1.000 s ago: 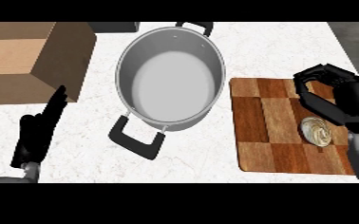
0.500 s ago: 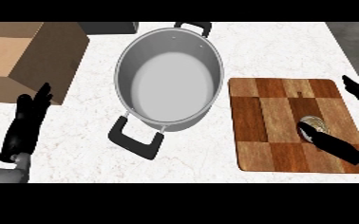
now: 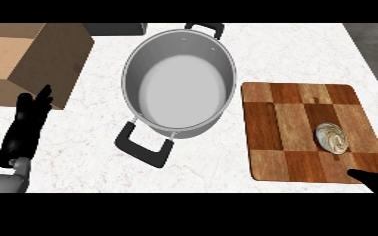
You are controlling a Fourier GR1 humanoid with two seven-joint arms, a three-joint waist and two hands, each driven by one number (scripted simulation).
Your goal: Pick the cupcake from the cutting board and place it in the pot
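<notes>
White marble-patterned table (image 3: 96, 145) carries everything in sight. On its right side lies a square wooden cutting board (image 3: 284, 130) made of light and dark brown checks, and on the board's right part, toward the near edge, sits the small round cupcake (image 3: 332, 138) with pale swirled frosting. It stands alone, nothing touching it. Left of the board, just beside its edge, stands a large grey metal pot (image 3: 179, 87) with two black loop handles, one at the far side and one at the near left; inside I see only its bare pale bottom. At the far left a brown cardboard box (image 3: 37, 57) rests on the table. The robot's black left hand (image 3: 26, 130) shows at the left edge, fingers straight and pointing away, resting. Only a dark tip of the right hand (image 3: 363, 175) peeks in at the near right corner of the board; whether its fingers are spread or curled I cannot tell.
</notes>
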